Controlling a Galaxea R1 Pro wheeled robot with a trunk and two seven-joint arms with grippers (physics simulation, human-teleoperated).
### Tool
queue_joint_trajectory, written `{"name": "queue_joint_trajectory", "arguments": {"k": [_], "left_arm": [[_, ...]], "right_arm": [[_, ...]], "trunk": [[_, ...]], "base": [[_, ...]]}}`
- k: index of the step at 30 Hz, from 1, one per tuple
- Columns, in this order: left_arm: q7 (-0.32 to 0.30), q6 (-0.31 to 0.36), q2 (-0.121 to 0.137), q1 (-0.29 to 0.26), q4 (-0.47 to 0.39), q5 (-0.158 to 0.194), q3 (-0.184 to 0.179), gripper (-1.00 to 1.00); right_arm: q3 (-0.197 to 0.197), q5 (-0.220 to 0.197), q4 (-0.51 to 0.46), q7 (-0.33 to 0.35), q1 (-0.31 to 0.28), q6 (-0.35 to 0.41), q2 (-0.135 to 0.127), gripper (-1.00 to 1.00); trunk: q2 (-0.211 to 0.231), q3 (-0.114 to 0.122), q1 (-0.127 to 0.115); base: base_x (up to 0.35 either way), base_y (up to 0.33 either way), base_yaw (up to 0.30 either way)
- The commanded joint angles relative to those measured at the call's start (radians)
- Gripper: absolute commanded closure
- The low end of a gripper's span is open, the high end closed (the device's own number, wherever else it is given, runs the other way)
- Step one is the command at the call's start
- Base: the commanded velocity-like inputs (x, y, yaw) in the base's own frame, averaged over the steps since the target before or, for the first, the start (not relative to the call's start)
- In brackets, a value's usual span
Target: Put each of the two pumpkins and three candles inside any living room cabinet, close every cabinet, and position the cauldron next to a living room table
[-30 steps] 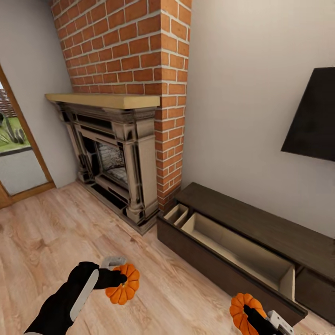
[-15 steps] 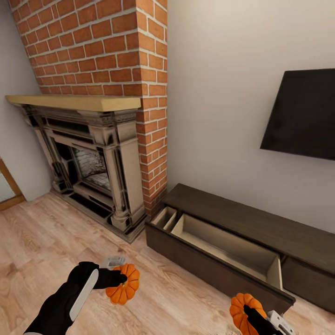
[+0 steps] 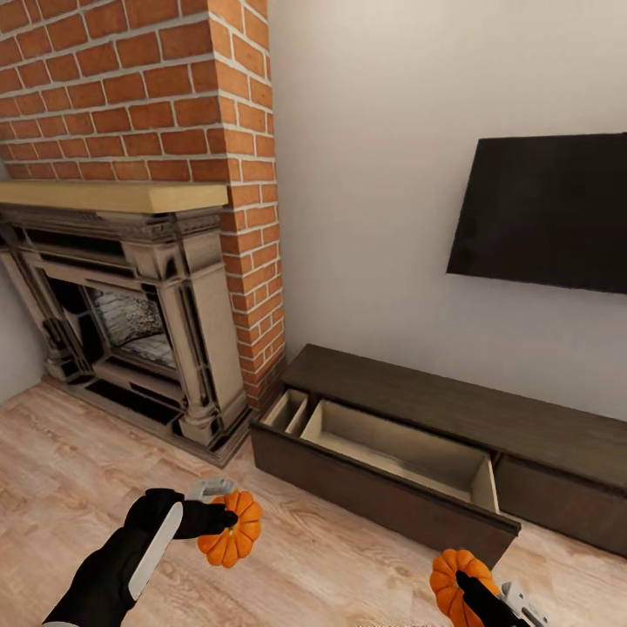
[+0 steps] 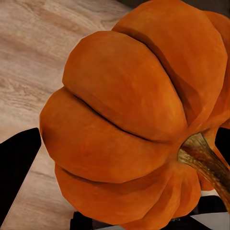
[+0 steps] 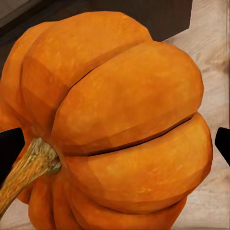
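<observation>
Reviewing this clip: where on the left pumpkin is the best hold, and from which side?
Across the ribbed body of the left pumpkin, as the left hand holds it. The round flanks suit two fingers, while the thin curved stem would likely twist.

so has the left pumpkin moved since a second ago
Cannot tell: the left pumpkin keeps its spot in the left gripper, while the fireplace slid left, so the camera turned.

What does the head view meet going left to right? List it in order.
Fireplace → left gripper with its pumpkin → brick chimney → open drawer of the cabinet → right gripper's pumpkin → TV.
</observation>
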Motion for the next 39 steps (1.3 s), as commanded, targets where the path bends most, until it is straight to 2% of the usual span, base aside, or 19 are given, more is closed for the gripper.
{"name": "queue_joint_trajectory", "arguments": {"k": [1, 14, 23, 33, 39], "left_arm": [[0.002, 0.003, 0.001, 0.000, -0.001, 0.001, -0.002, 1.00], [0.006, 0.003, -0.001, 0.000, 0.001, 0.001, -0.006, 1.00], [0.005, 0.003, -0.001, 0.000, 0.001, 0.001, -0.005, 1.00], [0.006, 0.003, -0.002, 0.000, 0.001, 0.001, -0.008, 1.00], [0.006, 0.003, -0.002, 0.000, 0.001, 0.001, -0.008, 1.00]], "right_arm": [[-0.003, -0.010, 0.001, 0.004, -0.001, -0.001, 0.000, 1.00], [-0.004, -0.010, 0.002, 0.004, -0.001, 0.000, 0.000, 1.00], [-0.003, -0.010, 0.004, 0.004, -0.001, 0.000, 0.001, 1.00], [-0.002, -0.010, 0.002, 0.004, -0.001, 0.000, 0.001, 1.00], [-0.005, -0.011, -0.002, 0.002, -0.001, 0.000, 0.000, 1.00]], "trunk": [[-0.001, -0.001, 0.000], [-0.001, 0.005, 0.000], [-0.001, 0.009, 0.000], [-0.001, 0.013, 0.000], [-0.001, 0.014, 0.000]], "base": [[0.000, 0.232, -0.280], [0.000, 0.241, -0.280], [0.015, 0.117, -0.280], [0.199, 0.196, -0.276], [0.250, 0.206, -0.071]]}}
